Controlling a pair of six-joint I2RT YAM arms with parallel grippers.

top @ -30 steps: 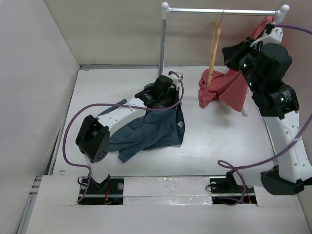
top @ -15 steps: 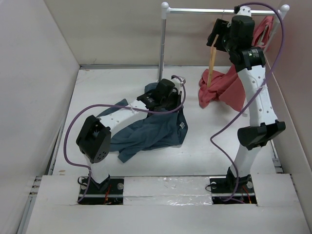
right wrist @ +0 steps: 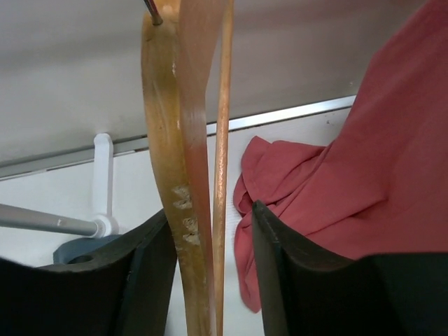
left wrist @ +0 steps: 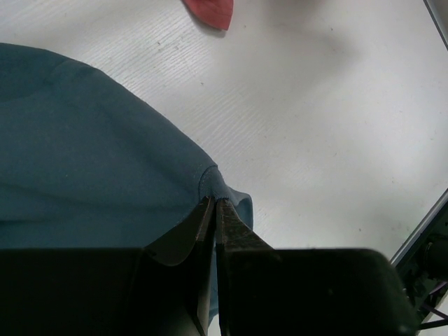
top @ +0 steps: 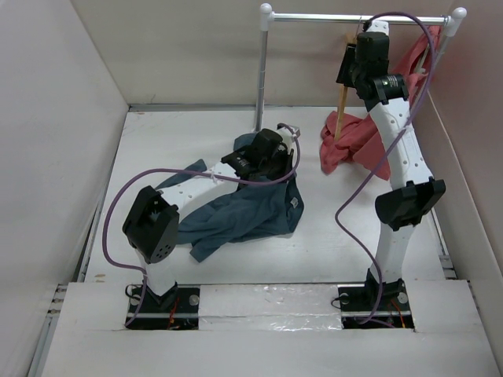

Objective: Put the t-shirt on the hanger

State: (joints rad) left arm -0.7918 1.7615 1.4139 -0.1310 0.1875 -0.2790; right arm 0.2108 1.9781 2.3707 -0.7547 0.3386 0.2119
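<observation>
The slate-blue t-shirt (top: pixel 244 212) lies crumpled on the white table, left of the middle. My left gripper (top: pixel 277 161) is raised at its far edge. In the left wrist view the left gripper (left wrist: pixel 213 203) is shut, pinching a fold of the t-shirt (left wrist: pixel 84 154) at its hem. The tan wooden hanger (top: pixel 343 94) hangs edge-on from the rail by its thin hook. My right gripper (top: pixel 346 72) is raised to it. In the right wrist view the right gripper (right wrist: pixel 211 210) straddles the hanger (right wrist: pixel 178 140). The left finger touches the wood and the right finger stands apart.
The silver rail (top: pixel 354 17) spans the back right on a post (top: pixel 261 71). A coral-red garment (top: pixel 357 141) hangs from the rail's right end and drapes onto the table just right of the hanger. Walls enclose the table on the left, back and right.
My right arm has moved left along the rail and down, and its jaws now stand round the hanger. The left gripper and t-shirt have barely moved.
</observation>
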